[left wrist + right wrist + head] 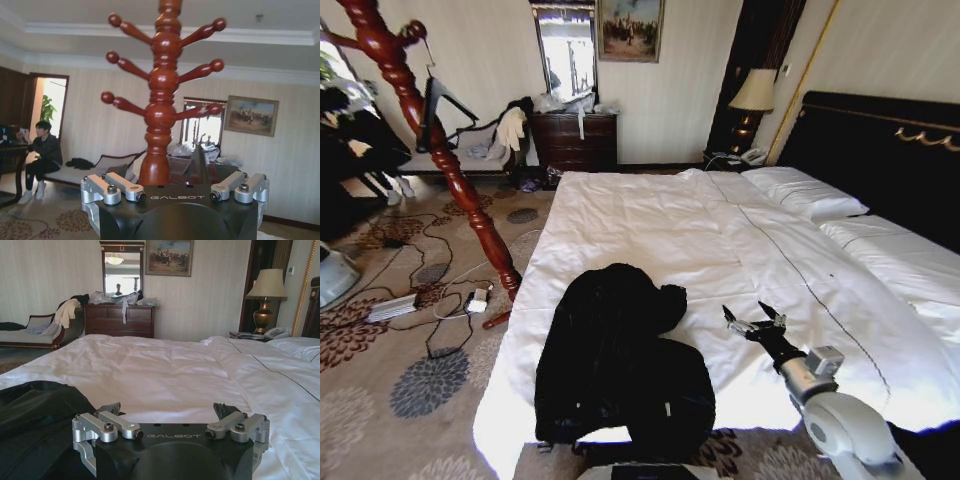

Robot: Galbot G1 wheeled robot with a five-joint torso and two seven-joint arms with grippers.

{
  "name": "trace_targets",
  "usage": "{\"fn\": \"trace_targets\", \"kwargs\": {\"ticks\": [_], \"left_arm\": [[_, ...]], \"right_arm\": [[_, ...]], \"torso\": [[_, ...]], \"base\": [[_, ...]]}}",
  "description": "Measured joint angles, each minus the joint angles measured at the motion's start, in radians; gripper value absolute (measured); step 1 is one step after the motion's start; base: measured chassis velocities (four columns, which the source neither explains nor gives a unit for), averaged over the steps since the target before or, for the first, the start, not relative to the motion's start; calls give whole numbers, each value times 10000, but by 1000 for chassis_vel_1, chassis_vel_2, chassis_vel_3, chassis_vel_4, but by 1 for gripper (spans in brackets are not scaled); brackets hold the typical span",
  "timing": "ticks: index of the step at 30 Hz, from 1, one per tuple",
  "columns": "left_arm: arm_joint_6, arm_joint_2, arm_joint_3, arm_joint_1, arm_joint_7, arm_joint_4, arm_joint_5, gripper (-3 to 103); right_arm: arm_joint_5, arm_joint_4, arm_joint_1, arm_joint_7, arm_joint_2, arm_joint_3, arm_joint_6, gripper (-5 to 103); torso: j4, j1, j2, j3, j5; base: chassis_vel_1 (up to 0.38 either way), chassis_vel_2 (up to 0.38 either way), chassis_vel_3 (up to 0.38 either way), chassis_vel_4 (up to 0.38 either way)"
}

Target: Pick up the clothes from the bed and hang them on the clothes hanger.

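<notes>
The bed (650,215) is very wide and has wrinkled white sheets. A black jacket (620,360) lies crumpled on the sheet near the foot edge. 2 white pillows (805,193) lie at the far end, next to the tall black headboard (880,150).

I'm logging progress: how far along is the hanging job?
Nothing is done yet: the black jacket lies on the bed. In hand: the right hand, open, hovers beside it. Left: grasping the jacket and putting it on the clothes hanger at the wooden coat stand.
</notes>
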Motion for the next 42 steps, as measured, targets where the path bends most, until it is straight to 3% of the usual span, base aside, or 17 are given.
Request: {"fn": "trace_targets", "kwargs": {"ticks": [8,12,17,22,28,32,36,42], "left_arm": [[-284,-636,277,-61,461,631,301,97],[-349,-1325,816,-805,469,689,511,97],[-293,-2251,2141,-2352,384,1176,901,97],[174,-2936,3797,-4192,135,2183,1133,96],[532,-3618,4963,-5872,-42,2927,1155,95],[1060,-4145,5783,-7068,-289,3602,1141,94],[2052,-4817,6472,-8420,-1038,4699,1144,93],[2876,-5323,7000,-9209,-1935,5642,981,92]], "right_arm": [[2,88,-158,-5,54,141,0,100],[2,108,-210,-8,126,199,0,100],[3,187,-294,-2,315,267,-15,100],[-5,294,-559,1,401,494,-23,100],[-17,317,-635,1,505,588,-23,100],[-24,378,-721,0,600,684,-15,100],[-29,385,-809,-10,675,823,43,100],[-29,386,-822,-20,747,907,115,100]], "torso": [[1,0,0,0,-2],[1,1,0,1,-9],[-5,0,0,1,1],[3,0,0,1,-1],[0,1,-1,1,2],[-2,0,0,1,1],[0,1,0,1,0],[4,0,-1,0,-6]], "base": [[0,0,0,0],[0,0,0,0],[0,0,0,0],[0,0,0,0],[0,0,0,0],[0,0,0,0],[0,0,0,0],[0,0,0,0]]}}
